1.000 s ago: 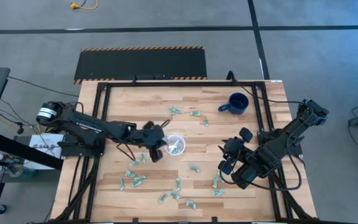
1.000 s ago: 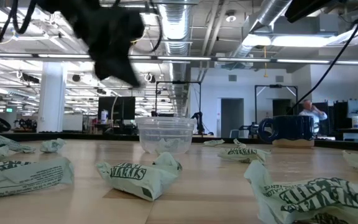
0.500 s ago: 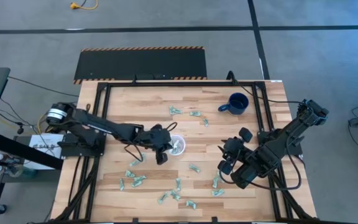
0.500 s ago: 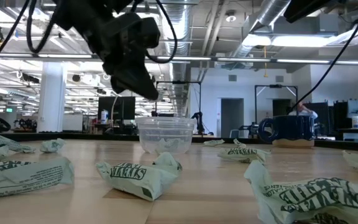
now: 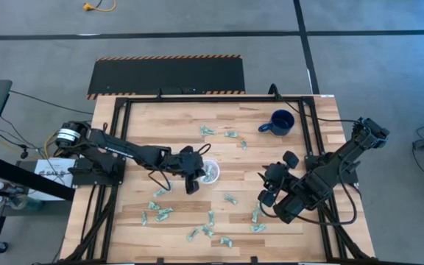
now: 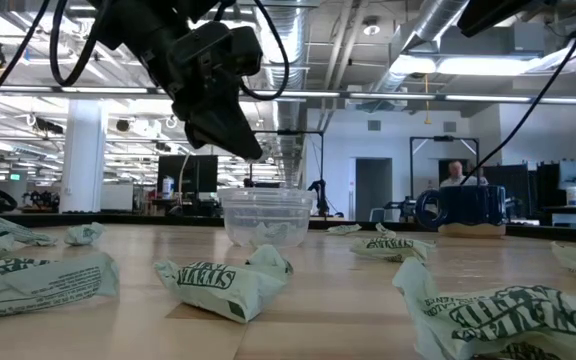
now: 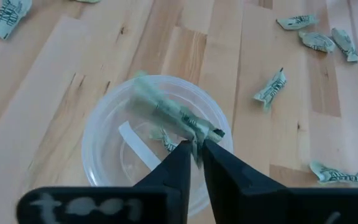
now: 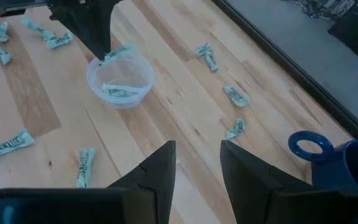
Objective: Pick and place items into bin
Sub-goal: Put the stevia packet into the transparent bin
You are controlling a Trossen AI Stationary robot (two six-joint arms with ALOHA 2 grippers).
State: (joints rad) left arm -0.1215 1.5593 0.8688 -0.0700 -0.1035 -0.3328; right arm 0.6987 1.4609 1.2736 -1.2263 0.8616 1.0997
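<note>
You are looking at a pale wood-grain table (image 5: 175, 118) showing matt, a translucent plastic cup (image 7: 148, 134) gleaming smooth, crinkled papery green-and-white wrappers (image 6: 230, 281), a glossy dark blue mug (image 8: 347, 158), matt black fingers (image 7: 219, 171).

One small round translucent plastic cup (image 5: 209, 172), one dark blue handled mug (image 5: 280, 122), and roughly twenty tiny crinkled green-and-white wrapper pieces (image 5: 230, 199) scattered across the wooden counter (image 5: 146, 125).

A small round translucent plastic cup (image 5: 209, 173) stands upright mid-table, apparently holding a few tiny crinkled green-and-white wrappers (image 5: 230, 199); others lie scattered around it.
</note>
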